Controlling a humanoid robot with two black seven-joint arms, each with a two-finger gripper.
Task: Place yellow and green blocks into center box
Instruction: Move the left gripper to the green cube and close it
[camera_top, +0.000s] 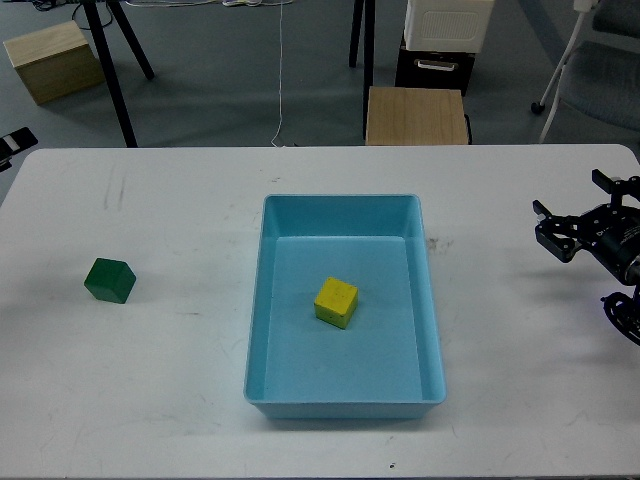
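Right black two-finger gripper (572, 228) near the table's right edge, holding nothing; fingers spread wide open. Left gripper barely in view. Small matte yellow cube (336, 302) already inside the large light blue plastic tray (344, 204) at table centre. Dark green cube (110, 280) alone near the left edge. Likely trouble: clipping the tray wall on carry-over, dropping the cube short.
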